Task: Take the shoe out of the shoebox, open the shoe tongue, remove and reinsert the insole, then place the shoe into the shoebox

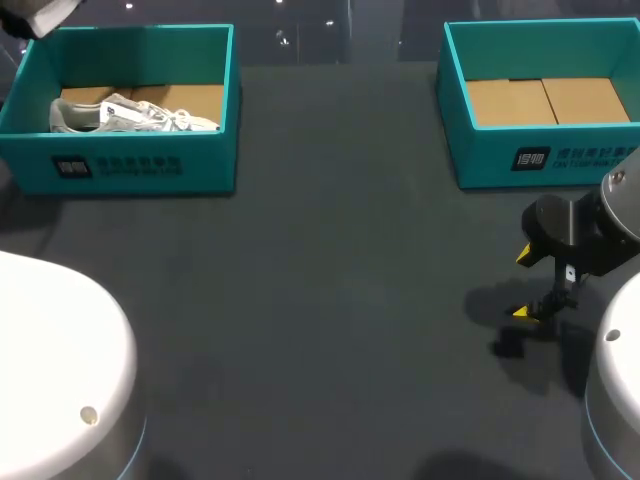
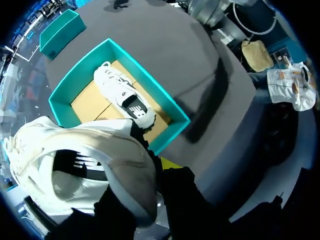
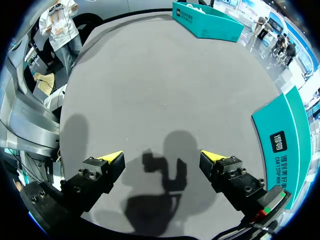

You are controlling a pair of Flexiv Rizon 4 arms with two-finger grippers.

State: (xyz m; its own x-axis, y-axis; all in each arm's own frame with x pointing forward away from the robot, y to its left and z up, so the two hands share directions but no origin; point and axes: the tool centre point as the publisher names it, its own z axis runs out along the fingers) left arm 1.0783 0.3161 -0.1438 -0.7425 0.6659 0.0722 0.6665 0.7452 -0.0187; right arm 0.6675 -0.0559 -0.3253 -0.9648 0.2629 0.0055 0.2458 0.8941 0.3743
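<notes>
Middle of the surface (image 1: 330, 300) is bare, so we pass freely between the boxes. Walls ring the left box (image 1: 130, 165): shoe (image 1: 130, 115) inside, held shoe (image 2: 80, 175) in our left claw (image 2: 162, 166) hangs above it. The right box (image 1: 545, 160) is open on top, floor bare. Our right claw (image 1: 522, 283) sits spread wide over bare surface near that box.

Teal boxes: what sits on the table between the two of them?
Nothing: the head view shows only bare dark table between the left shoebox, which holds a shoe, and the right shoebox.
</notes>
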